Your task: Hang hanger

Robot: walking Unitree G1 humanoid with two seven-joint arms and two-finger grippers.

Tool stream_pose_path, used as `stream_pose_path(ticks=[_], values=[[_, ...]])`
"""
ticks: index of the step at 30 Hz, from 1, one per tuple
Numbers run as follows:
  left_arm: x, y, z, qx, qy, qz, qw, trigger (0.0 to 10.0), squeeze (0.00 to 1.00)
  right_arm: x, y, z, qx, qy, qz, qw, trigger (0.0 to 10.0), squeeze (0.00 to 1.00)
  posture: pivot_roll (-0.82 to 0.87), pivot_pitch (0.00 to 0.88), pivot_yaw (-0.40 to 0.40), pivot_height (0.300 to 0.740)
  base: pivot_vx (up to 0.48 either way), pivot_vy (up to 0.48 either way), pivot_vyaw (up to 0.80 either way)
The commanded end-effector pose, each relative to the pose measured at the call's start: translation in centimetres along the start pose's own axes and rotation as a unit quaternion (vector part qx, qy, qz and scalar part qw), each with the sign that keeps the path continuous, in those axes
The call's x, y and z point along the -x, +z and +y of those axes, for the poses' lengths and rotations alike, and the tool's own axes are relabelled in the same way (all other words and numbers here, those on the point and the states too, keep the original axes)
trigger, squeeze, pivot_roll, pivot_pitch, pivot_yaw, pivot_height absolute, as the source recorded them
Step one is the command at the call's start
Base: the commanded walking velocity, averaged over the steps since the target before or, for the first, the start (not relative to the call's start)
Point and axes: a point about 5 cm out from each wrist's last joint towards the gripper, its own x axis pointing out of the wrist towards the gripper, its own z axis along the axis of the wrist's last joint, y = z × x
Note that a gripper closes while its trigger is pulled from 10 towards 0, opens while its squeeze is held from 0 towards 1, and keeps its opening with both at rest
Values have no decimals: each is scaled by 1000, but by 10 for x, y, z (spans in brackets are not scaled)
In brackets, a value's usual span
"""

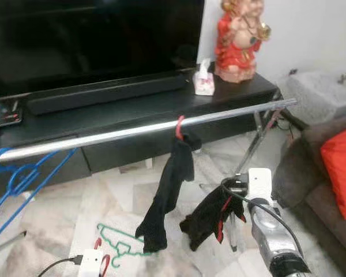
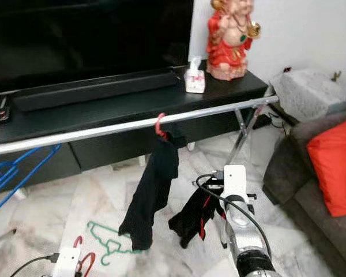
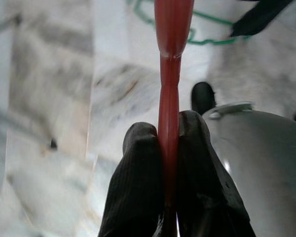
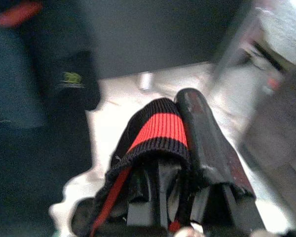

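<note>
A silver rail [image 1: 132, 131] runs across in front of me. On it hangs a red hanger hook [image 1: 179, 123] with a black garment [image 1: 167, 190] draped below. My left gripper [image 3: 168, 129] is low at my left, shut on a second red hanger [image 3: 171, 59], which also appears beside the white wrist box [image 1: 104, 264]. My right gripper [image 4: 175, 123] is below the rail toward its right end, shut on a black garment with red stripes [image 1: 210, 216] that dangles from it. A blue hanger [image 1: 17, 173] hangs at the rail's left end. A green hanger [image 1: 120, 239] lies on the floor.
Behind the rail stands a black TV cabinet [image 1: 132, 107] with a soundbar [image 1: 104, 92], tissue box [image 1: 204, 81] and red statue [image 1: 237, 37]. The rail's metal leg [image 1: 256, 141] slants down at right. A brown sofa [image 1: 311, 179] with a red cushion [image 1: 340, 167] is at right.
</note>
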Motion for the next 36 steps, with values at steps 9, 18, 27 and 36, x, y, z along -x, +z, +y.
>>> stream_pose_path(ticks=[9,18,27,36], values=[[4,-19,-7,-1,-9,28,1000,10000,0,0,5,0,-5,0,-13,1000,10000,0,-44,0,-39,740,-259,0,0],[4,-20,-8,-1,-11,29,1000,10000,0,-1,5,0,-6,-2,-12,1000,10000,0,-43,0,-38,740,-258,0,0],[5,-27,-7,-1,-14,40,999,10000,0,-1,7,-6,-9,-16,-15,1000,10000,0,-43,1,-44,740,-258,0,0],[7,-33,-4,7,-13,50,999,10000,0,-2,5,-5,-14,-13,-3,1000,10000,0,-42,13,-48,740,-260,0,-267]])
